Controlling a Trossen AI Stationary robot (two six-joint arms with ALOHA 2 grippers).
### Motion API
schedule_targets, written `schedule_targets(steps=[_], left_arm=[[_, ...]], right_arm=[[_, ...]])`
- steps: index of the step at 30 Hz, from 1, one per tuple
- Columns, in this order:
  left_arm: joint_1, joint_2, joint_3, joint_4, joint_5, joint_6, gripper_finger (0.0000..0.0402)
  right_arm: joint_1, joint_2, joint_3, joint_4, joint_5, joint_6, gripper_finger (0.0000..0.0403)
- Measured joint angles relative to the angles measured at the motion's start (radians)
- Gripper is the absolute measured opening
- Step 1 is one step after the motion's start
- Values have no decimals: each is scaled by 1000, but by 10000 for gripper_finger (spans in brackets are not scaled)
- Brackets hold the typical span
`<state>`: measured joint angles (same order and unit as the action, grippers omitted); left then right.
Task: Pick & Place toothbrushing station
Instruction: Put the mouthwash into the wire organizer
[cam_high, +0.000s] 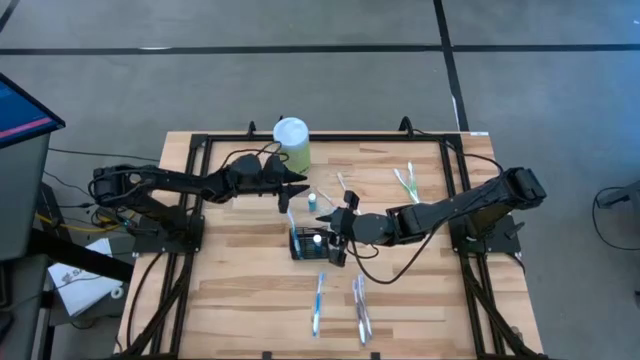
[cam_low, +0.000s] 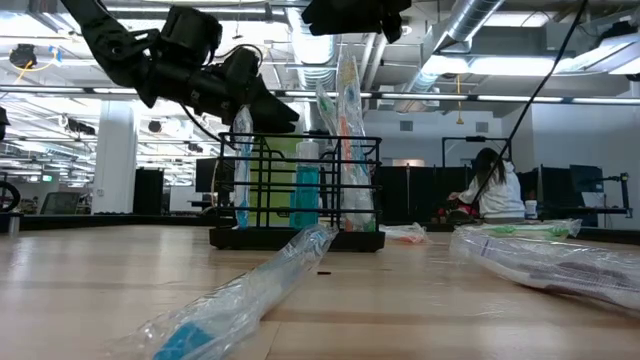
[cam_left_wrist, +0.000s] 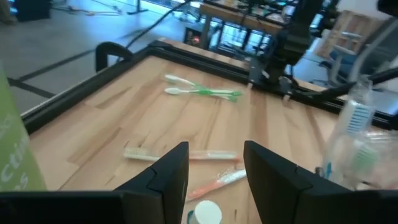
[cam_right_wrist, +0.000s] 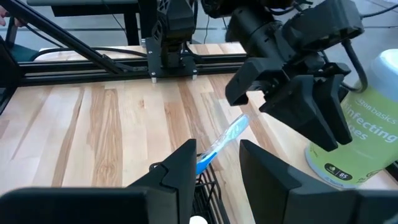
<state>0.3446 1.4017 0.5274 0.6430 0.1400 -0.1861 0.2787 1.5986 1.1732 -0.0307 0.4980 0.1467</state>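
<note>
The toothbrushing station, a black wire caddy (cam_high: 306, 244) (cam_low: 300, 190), stands on its base mid-table. Wrapped toothbrushes stand in it, among them a blue one (cam_right_wrist: 222, 144) leaning toward my left gripper. My right gripper (cam_high: 335, 222) (cam_right_wrist: 214, 154) hovers open just above the caddy's right side. The blue brush shows past its fingers, and nothing is between them. My left gripper (cam_high: 297, 190) (cam_left_wrist: 214, 152) is open and empty, raised above the table behind the caddy and beside the green bottle (cam_high: 292, 140).
Wrapped toothbrushes lie loose on the wood: three near the front edge (cam_high: 318, 300) (cam_high: 360, 305), green ones at the far right (cam_high: 405, 180) and others behind the caddy (cam_left_wrist: 186, 154). A small white-capped item (cam_high: 312, 200) stands under my left gripper. A black frame rail (cam_high: 330, 138) borders the table.
</note>
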Motion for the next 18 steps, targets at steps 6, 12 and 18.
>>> schedule_targets(steps=[6, 12, 18], left_arm=[[42, 1, 0, -42, 115, 42, 147], [37, 29, 1, -37, 129, 108, 132], [38, 75, 0, -36, 128, 130, 103]], right_arm=[[1, 0, 0, -1, 0, 0, 113], [2, 0, 0, -1, 0, 0, 113], [2, 0, 0, -13, -1, 0, 113]])
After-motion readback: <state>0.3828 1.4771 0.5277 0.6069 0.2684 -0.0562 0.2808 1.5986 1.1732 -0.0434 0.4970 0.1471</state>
